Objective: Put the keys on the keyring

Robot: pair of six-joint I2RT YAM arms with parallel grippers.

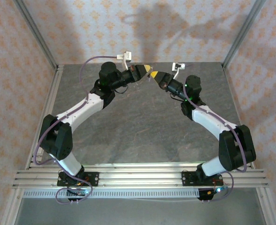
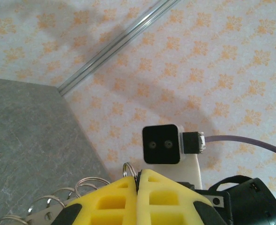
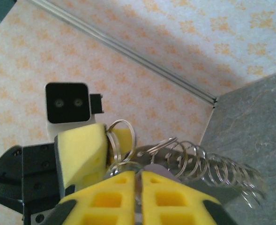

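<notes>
Above the far middle of the grey stone-patterned table [image 1: 128,136], both arms reach inward and meet tip to tip, well off the surface, so that each can work on what the other holds.

On the left, the left gripper [image 1: 146,70] has its yellow foam-padded fingers [image 2: 114,197] pressed together. They pinch the keyring [image 2: 128,168], a small silver wire split ring whose top edge pokes out of the seam between the tips. I judge it is held up like this to keep the ring steady and facing the other arm. Just beside it, lower left in the left wrist view, a row of larger silver wire loops [image 2: 81,187] hangs along a pale grey bar.

On the right, the right gripper [image 3: 138,177] is also pressed shut, its tips right against the keyring [image 3: 115,140] and the loops [image 3: 208,168]. I cannot tell whether it nips any wire, and I cannot pick out a key. The nose-to-nose hold suggests a threading attempt under way.
</notes>
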